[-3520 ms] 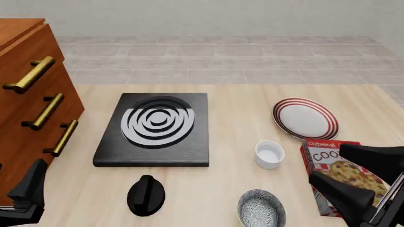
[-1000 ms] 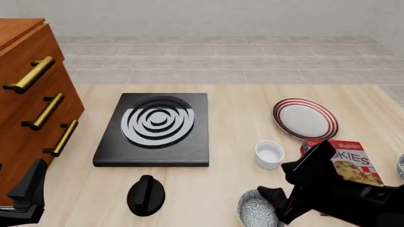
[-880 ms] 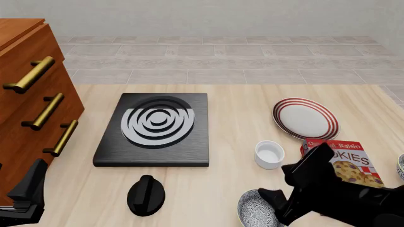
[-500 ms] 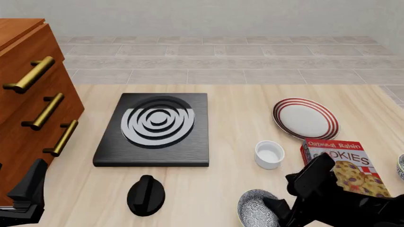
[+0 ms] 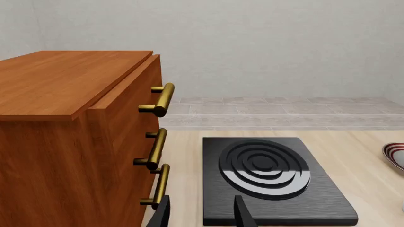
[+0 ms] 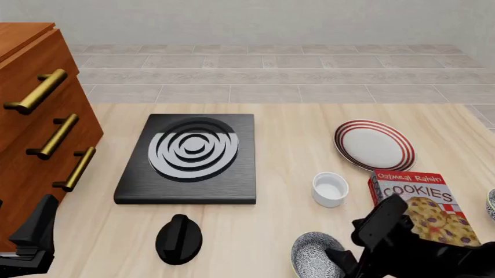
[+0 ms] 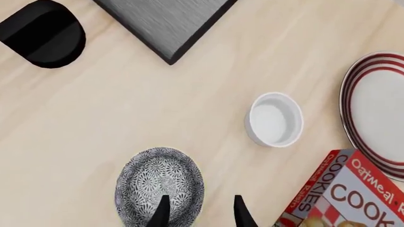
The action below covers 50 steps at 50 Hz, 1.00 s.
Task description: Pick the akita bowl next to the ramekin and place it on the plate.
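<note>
Front view gives you the whole table: the akita bowl (image 6: 316,256) sits at the near edge, just nearer you than the ramekin (image 6: 330,189), and the plate (image 6: 374,145) lies farther back to the right, tilted against the cookie box (image 6: 422,204). Your right gripper (image 6: 363,249) hangs over the bowl's right side, but the black arm covers that rim, so from here you cannot see how the fingers stand against it.

Right wrist view fills that in. Your right gripper (image 7: 197,212) is open, its fingers parted with one fingertip (image 7: 162,211) over the bowl's (image 7: 159,187) speckled inside and the other outside the rim above bare wood, so the rim lies between them. Nothing is gripped; whether the tips touch the bowl you cannot tell. This view also shows the ramekin (image 7: 274,118) apart from the bowl, the plate's (image 7: 373,109) striped rim, the box (image 7: 344,192) and the black knob (image 7: 43,34).

Left wrist view shows only your left gripper (image 5: 200,213), open and empty, with the drawer cabinet (image 5: 75,132) close by and the black burner plate (image 5: 268,176) ahead; a sliver of the plate (image 5: 395,156) shows at the edge. In the front view that gripper (image 6: 31,237) sits low at the near left corner.
</note>
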Each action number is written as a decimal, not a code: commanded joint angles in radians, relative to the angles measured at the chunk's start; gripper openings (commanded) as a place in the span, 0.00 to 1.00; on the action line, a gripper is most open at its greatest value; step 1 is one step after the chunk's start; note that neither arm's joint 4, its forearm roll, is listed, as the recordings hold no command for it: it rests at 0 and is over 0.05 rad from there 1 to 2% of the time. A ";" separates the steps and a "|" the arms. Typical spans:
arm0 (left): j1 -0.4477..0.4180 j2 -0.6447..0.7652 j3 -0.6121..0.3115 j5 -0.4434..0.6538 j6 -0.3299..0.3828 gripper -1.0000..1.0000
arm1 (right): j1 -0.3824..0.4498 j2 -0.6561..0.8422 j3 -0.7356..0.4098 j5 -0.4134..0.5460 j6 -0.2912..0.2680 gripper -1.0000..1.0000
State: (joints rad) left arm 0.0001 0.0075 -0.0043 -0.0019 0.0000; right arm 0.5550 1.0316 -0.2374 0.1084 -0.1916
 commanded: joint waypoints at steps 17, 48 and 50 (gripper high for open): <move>0.000 0.000 0.000 0.000 0.000 1.00 | -0.019 0.149 0.028 -0.139 -0.013 1.00; 0.000 0.000 0.000 0.000 0.000 1.00 | -0.003 0.290 -0.029 -0.204 -0.008 1.00; 0.000 0.000 0.000 0.000 0.000 1.00 | -0.004 0.288 -0.025 -0.205 -0.009 1.00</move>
State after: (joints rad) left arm 0.0002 0.0075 -0.0043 -0.0019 0.0000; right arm 0.5481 1.3016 -0.2647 -0.0822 -0.2025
